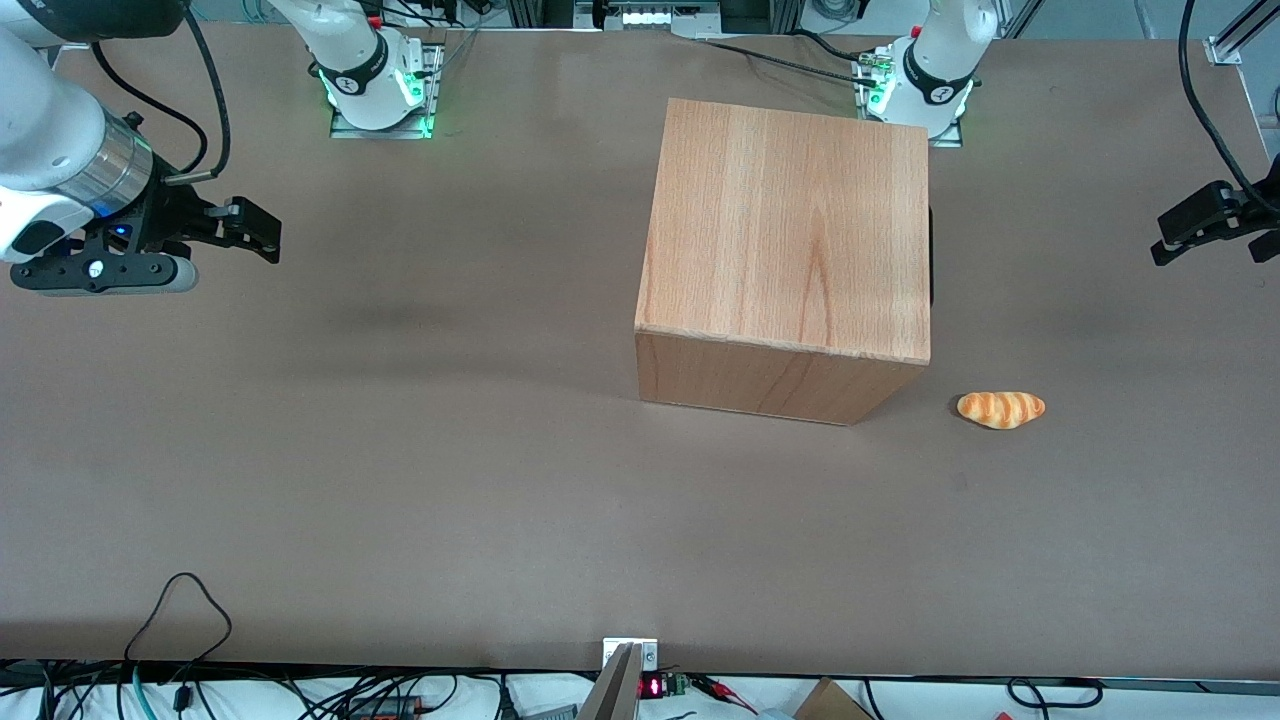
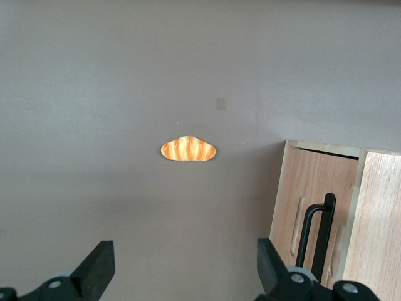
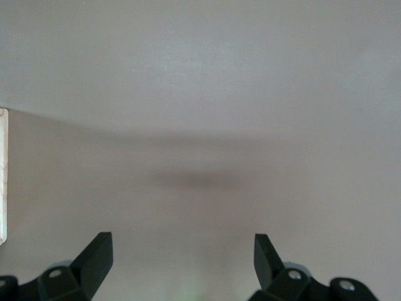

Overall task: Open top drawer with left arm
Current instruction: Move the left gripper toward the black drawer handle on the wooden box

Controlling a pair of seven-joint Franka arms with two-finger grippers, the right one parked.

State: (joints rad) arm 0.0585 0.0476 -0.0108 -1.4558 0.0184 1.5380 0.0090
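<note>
The left arm's gripper (image 1: pixel 1165 243) is being held spread apart above the table (image 1: pixel 400 450). The bread roll (image 2: pixel 188 149) is being seen at its twelve o'clock, the drawer handle (image 2: pixel 317 235) at its three

Even, soft overhead light lay over the brown table (image 1: pixel 400 480), without glare. The cabinet (image 1: pixel 790 230) cast a faint shadow beside the bread roll (image 1: pixel 1001 409). My gripper (image 2: pixel 185 269), its fingers (image 2: pixel 100 266) spread wide, looked dark and slightly soft-edged up close, while the roll stayed crisp.
</note>
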